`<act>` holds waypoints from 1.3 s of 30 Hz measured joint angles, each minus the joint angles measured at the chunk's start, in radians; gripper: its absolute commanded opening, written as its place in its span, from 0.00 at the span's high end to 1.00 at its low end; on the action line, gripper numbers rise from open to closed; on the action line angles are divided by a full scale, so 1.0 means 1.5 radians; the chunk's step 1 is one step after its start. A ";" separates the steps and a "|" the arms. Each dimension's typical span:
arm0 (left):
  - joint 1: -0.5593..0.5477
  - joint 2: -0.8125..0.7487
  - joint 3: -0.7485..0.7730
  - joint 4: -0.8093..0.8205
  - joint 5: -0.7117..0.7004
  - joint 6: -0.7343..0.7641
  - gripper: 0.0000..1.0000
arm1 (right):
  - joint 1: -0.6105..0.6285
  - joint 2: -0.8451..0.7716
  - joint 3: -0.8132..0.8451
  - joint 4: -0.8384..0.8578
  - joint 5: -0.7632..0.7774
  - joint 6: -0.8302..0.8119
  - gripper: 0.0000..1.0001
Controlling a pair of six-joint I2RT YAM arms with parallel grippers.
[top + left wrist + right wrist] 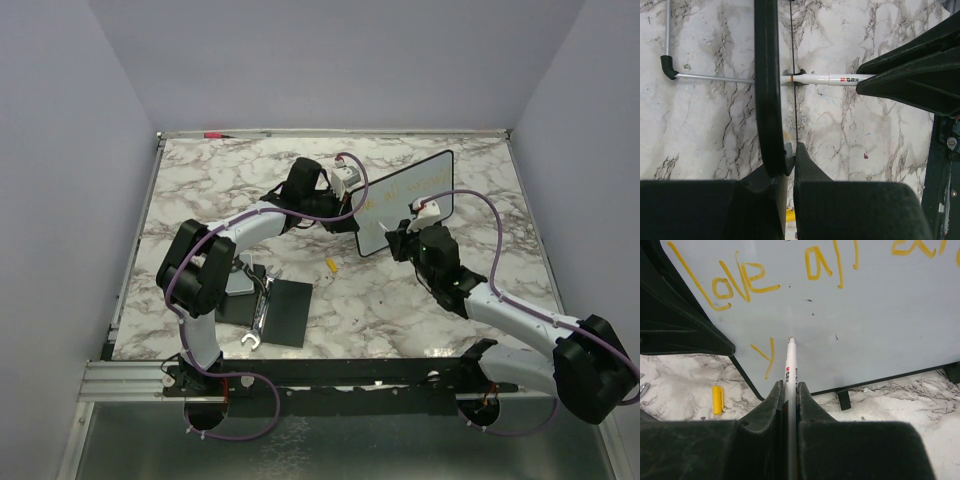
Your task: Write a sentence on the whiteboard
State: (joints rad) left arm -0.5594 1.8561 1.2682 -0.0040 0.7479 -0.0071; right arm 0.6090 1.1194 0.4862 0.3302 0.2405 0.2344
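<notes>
Whiteboard (400, 205) stands tilted on the far-right part of the marble-pattern table (200, 190), propped up on edge, white face twd the R arm; thin black frame, rounded corners, small black foot (842, 399) under its lower edge.

L arm: elbow bent high nr its base, white forearm stretched fwd and rightward to the board's left edge; left gripper (350, 197) is closed on the whiteboard, dark fingers (810, 172) pinching the frame from both sides, seen edge-on in the L wrist view.

R arm: reaches from the near-right corner diagonally up-left, wrist pointed at the white face; right gripper (788, 390) is clamped tight on a slim white marker (790, 367), barrel running straight out btw the fingers; tip at the board's lower left, looks to be touching.

Sentence (746, 285): thin yellow-orange handwriting, top line reads "love" then more letters I can't make out; below it one "y"-like stroke just left of the marker tip.

Yellow marker cap (717, 400) lies on the marble nr the board's lower corner; flat black square pad (285, 312) and a metal wrench (252, 338) sit nr the L arm's base.
</notes>
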 measured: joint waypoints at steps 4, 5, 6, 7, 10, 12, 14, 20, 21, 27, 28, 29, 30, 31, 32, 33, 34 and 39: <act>0.001 0.000 0.000 0.000 0.000 -0.003 1.00 | 0.000 0.002 0.000 0.002 -0.007 -0.005 0.99; 0.001 0.000 0.000 0.000 0.000 -0.003 1.00 | 0.000 0.003 0.000 0.003 -0.007 -0.006 0.99; 0.001 0.000 0.000 0.000 0.000 -0.003 1.00 | 0.000 0.003 0.000 0.003 -0.008 -0.006 0.99; 0.001 0.000 0.000 0.000 0.000 -0.004 1.00 | 0.000 0.003 0.000 0.003 -0.008 -0.006 0.99; 0.001 0.000 0.000 0.000 0.000 -0.005 1.00 | 0.000 0.003 0.000 0.003 -0.009 -0.005 0.99; 0.001 0.000 0.000 0.000 0.000 -0.005 1.00 | 0.000 0.003 -0.002 0.003 -0.015 -0.005 0.99; 0.001 0.000 0.000 0.000 0.000 -0.005 1.00 | 0.000 0.003 -0.005 0.003 -0.019 -0.005 0.99; 0.001 0.000 0.000 0.000 0.000 -0.004 1.00 | 0.000 0.004 -0.013 -0.001 -0.026 -0.004 0.99; 0.001 0.000 0.000 0.000 0.000 -0.004 1.00 | 0.000 0.005 -0.013 -0.003 -0.026 -0.003 0.99; 0.001 0.000 0.000 0.000 -0.001 -0.004 1.00 | 0.003 0.012 -0.013 -0.025 0.000 0.013 0.99; 0.001 0.000 0.000 0.000 -0.001 -0.004 1.00 | 0.004 0.013 -0.013 -0.027 0.005 0.017 0.99; 0.001 0.000 0.000 0.000 -0.001 -0.004 1.00 | 0.004 0.013 -0.013 -0.029 0.010 0.019 0.99; 0.001 0.000 0.000 0.000 -0.001 -0.004 1.00 | 0.004 0.013 -0.013 -0.030 0.016 0.021 0.99; 0.001 0.000 0.000 0.000 0.000 -0.004 1.00 | 0.004 0.013 -0.013 -0.031 0.021 0.024 0.99; 0.001 0.000 0.000 0.000 0.000 -0.004 1.00 | 0.004 0.013 -0.013 -0.031 0.025 0.025 0.99; 0.001 0.000 0.000 0.000 0.000 -0.004 1.00 | 0.004 0.013 -0.013 -0.032 0.028 0.025 0.99; 0.001 0.000 0.000 0.000 0.000 -0.004 1.00 | 0.004 0.013 -0.013 -0.032 0.031 0.025 0.99; 0.001 0.000 0.000 0.000 0.000 -0.004 1.00 | 0.004 0.013 -0.011 -0.032 0.040 0.023 0.99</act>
State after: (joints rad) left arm -0.5587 1.8561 1.2678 -0.0036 0.7475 -0.0132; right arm 0.6144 1.1389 0.4690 0.2825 0.3004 0.2691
